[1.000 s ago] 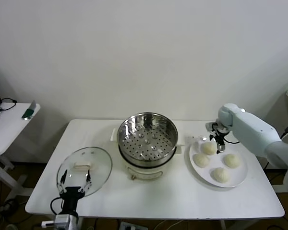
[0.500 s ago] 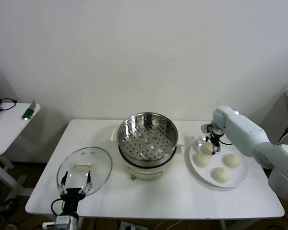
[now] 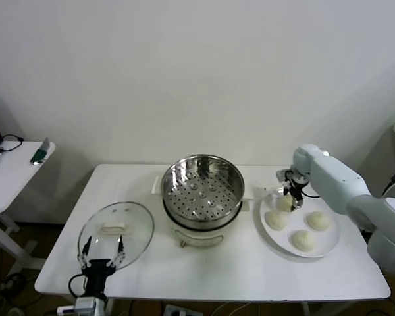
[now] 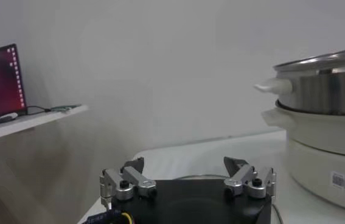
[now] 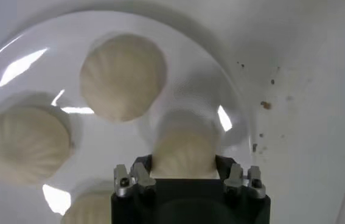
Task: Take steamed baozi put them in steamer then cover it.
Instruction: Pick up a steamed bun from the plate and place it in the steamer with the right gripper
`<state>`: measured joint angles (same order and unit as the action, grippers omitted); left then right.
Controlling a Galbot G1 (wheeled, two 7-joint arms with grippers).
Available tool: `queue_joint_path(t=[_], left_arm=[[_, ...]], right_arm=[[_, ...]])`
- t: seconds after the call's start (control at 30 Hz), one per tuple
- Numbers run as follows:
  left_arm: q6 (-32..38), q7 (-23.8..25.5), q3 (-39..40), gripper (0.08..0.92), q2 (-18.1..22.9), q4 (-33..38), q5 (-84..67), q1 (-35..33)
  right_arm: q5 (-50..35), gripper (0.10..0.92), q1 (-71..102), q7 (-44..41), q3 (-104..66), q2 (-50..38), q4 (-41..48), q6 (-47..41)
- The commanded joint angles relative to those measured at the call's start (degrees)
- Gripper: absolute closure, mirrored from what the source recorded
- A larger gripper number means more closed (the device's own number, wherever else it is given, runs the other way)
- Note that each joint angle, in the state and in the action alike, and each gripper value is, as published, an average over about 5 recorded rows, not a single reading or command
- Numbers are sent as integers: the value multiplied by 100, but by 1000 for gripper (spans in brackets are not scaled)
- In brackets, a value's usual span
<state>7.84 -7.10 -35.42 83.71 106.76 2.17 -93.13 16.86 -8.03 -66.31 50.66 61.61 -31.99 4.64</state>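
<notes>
Our right gripper (image 5: 184, 176) straddles a steamed baozi (image 5: 183, 153) on the white plate (image 5: 178, 73), fingers closed on its sides, gripping it. The steamer (image 3: 201, 190) sits at table centre. Our left gripper (image 3: 103, 253) hangs unclenched near the glass lid (image 3: 115, 232).

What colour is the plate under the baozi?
White, glossy plate; clearest in the right wrist view.

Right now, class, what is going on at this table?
The robot's right end effector is down over the white plate, fingers either side of the rear bun, now gripping it. All four buns are on the plate. The steamer stands open with its tray bare, its glass lid on the table. The left end effector waits open by that lid.
</notes>
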Motion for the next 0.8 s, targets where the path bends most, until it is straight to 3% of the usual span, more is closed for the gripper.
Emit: queue_joint_path(t=[0.03, 0.2, 0.4, 0.8], left_arm=[[17, 1, 4, 177, -3, 40, -2, -52], [31, 7, 5, 177, -23, 97, -9, -125], [29, 8, 22, 177, -18, 155, 15, -190], [37, -1, 38, 177, -11, 154, 33, -314]], right_arm=[[-510, 346, -996, -86, 1100, -323, -1035, 274], [-1086, 348, -2325, -179, 2304, -421, -2196, 661], [-1462, 347, -3423, -257, 2870, -153, -2962, 1144], [-1874, 355, -3767, -497, 2719, 1444, -2918, 1827]])
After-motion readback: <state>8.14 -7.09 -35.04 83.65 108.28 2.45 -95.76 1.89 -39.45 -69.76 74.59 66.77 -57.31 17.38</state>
